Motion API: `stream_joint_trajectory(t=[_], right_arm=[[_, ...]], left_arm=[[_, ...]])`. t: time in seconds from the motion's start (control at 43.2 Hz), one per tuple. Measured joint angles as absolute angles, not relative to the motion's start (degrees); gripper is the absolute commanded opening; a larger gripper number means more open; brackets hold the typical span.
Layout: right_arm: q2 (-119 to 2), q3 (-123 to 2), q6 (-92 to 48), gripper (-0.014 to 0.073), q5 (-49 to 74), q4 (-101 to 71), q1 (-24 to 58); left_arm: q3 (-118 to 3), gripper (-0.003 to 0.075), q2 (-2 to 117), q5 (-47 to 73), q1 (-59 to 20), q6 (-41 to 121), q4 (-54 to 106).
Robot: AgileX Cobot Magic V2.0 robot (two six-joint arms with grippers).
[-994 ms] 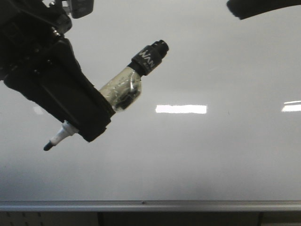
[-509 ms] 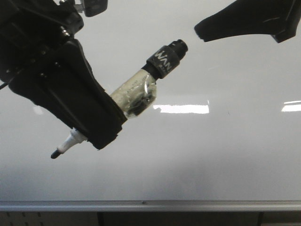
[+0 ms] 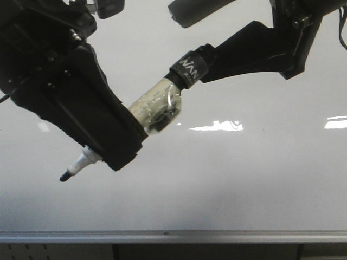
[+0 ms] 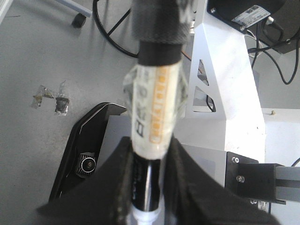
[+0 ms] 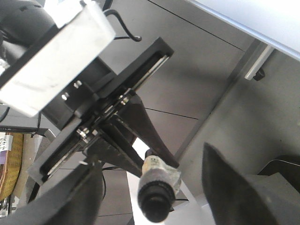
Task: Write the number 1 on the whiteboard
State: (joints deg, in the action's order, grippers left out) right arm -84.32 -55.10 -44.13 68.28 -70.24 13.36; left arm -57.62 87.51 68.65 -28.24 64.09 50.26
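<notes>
Right jaws reach the marker's cap

Since half a second ago my right jaws have come down and leftward from the upper right corner of the front view, and one black finger now lies against the capped black end of the marker; a second ago only a sliver of that arm showed at the top edge. My left jaws have barely shifted in that half second.

My left jaws are pinching the marker around its lower barrel, the pads pressed on either side of it in the left wrist view. The marker slants across the front view, dark tip low on the left, cap high on the right, with clear tape wrapped round its middle.

My right jaws are spread: in the right wrist view the two fingers stand well apart with the marker's cap end between them, touching neither that I can tell.

Behind both arms the whiteboard fills the front view, its silver rail along the lower edge. I see no stroke of the number 1 on the visible board. The tip looks clear of the board, though I cannot be sure.
</notes>
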Motion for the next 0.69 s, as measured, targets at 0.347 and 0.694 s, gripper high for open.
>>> stream_joint_trajectory(t=[0.347, 0.694], right_arm=[[-84.5, -55.1, -44.3, 0.0487, 68.1, -70.1, 16.1], [-85.9, -55.1, -44.4, 0.0368, 67.8, -69.8, 19.5]], left_arm=[[-57.6, -0.0020, 87.5, 68.3, -28.2, 64.1, 50.3], [-57.6, -0.0020, 87.5, 67.9, -28.3, 64.2, 50.7]])
